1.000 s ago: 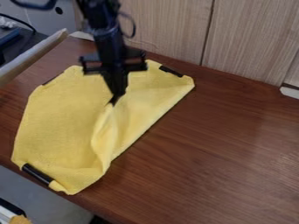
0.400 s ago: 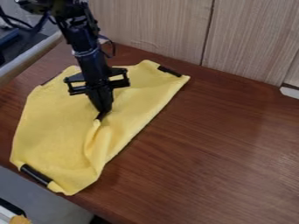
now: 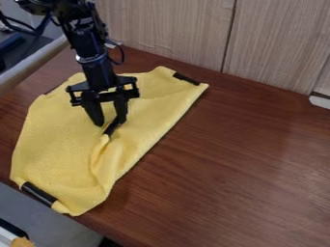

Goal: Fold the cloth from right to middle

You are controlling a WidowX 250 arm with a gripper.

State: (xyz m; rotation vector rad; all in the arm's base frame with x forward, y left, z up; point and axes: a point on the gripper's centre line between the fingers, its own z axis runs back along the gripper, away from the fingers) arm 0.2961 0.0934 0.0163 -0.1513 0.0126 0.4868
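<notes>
rail (image 3: 29, 62): pale, slanting across upper l. edge of view, just beside table (image 3: 245, 159).
cloth (image 3: 55, 140): yellow, spread on l. half of table; r. side partly turned in twd middle, w/ raised, rumpled ridge running from centre down twd near edge.
low strip (image 3: 38, 194): black, on cloth's near l. edge, by table edge.
gripper (image 3: 109, 123): black, hanging over cloth's middle, fingers apart, tips low & v. near cloth; can't tell if touching.
mid strip (image 3: 111, 127): black, short, tilted, at top of ridge, btwn & just below fingertips.
far strip (image 3: 186, 78): black, on cloth's far r. corner, nr wall.
wall (image 3: 174, 29): light wood-look panels, upright, along far side of table, w/ dark seam.
table: brown wood grain, under cloth & on to r. side.
white piece (image 3: 320, 101): small, at r. edge of view, foot of wall.
</notes>
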